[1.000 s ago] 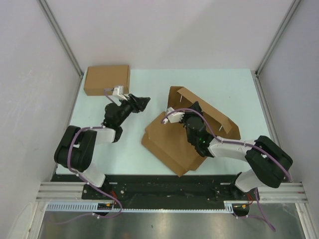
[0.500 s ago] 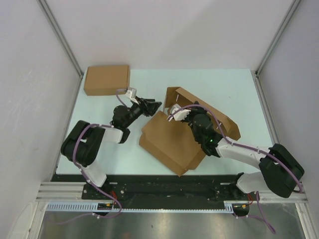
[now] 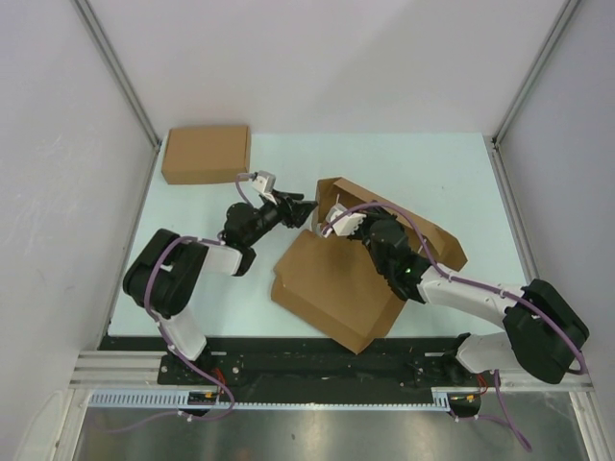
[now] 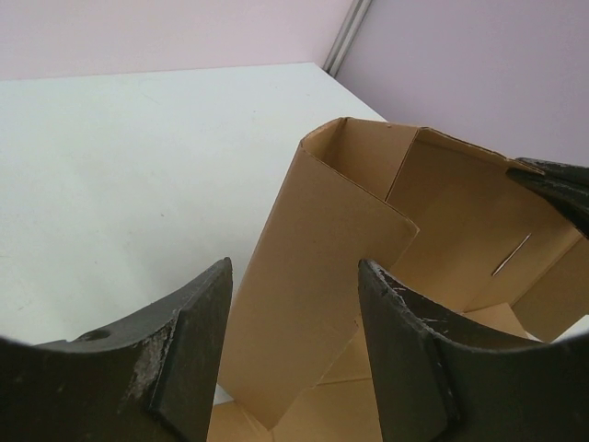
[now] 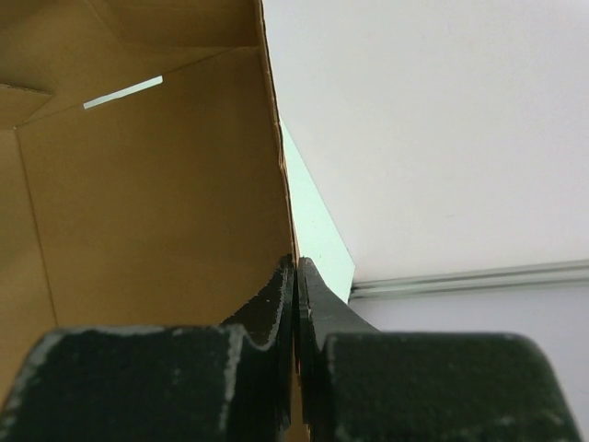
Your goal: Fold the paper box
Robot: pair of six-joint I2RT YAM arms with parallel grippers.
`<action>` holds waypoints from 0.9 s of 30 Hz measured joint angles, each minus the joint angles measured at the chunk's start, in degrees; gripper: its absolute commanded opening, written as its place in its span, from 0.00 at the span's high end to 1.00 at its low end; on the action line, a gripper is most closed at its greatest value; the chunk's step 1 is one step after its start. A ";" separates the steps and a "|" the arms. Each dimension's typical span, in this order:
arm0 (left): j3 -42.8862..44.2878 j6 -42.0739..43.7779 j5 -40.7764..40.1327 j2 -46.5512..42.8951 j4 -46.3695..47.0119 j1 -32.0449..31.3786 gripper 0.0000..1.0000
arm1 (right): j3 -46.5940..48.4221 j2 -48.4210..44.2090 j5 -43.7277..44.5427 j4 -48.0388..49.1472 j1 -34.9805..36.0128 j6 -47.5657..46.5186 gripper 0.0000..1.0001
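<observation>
The paper box point(image 3: 332, 283) lies mid-table, partly folded: a big flat panel tilts at the front, and raised walls stand behind it point(image 3: 423, 226). My right gripper point(image 3: 359, 224) is shut on the top edge of one upright wall. In the right wrist view the gripper point(image 5: 295, 262) pinches the cardboard wall point(image 5: 138, 184) between both fingers. My left gripper point(image 3: 306, 206) is open at the box's left end. In the left wrist view the gripper point(image 4: 293, 267) has a standing end flap point(image 4: 313, 267) between its spread fingers, without touching it.
A second, ready-made flat brown box point(image 3: 206, 154) lies at the table's far left corner. Pale walls and metal rails point(image 3: 524, 86) close in the table on the left, right and far sides. The arm bases sit on the near rail.
My left gripper has moved right, from near the far-left box to the paper box's end flap. The box's front panel has shifted and tilted, with my right gripper holding the wall.
</observation>
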 measured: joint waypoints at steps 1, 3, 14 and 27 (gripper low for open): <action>0.00 0.13 0.00 0.11 -0.02 -0.04 0.38 | 0.09 0.11 0.17 -0.17 0.20 -0.04 1.00; 0.00 0.28 -0.15 0.26 -0.09 -0.11 0.38 | 0.20 0.57 0.63 -0.04 0.68 -0.17 1.00; -2.36 1.16 -2.78 -1.16 -1.36 0.04 0.37 | -0.11 5.40 6.62 5.77 4.52 -6.45 1.00; -2.91 7.21 -7.06 -4.90 -7.58 0.20 0.00 | -1.77 8.35 10.84 12.35 7.91 -10.56 1.00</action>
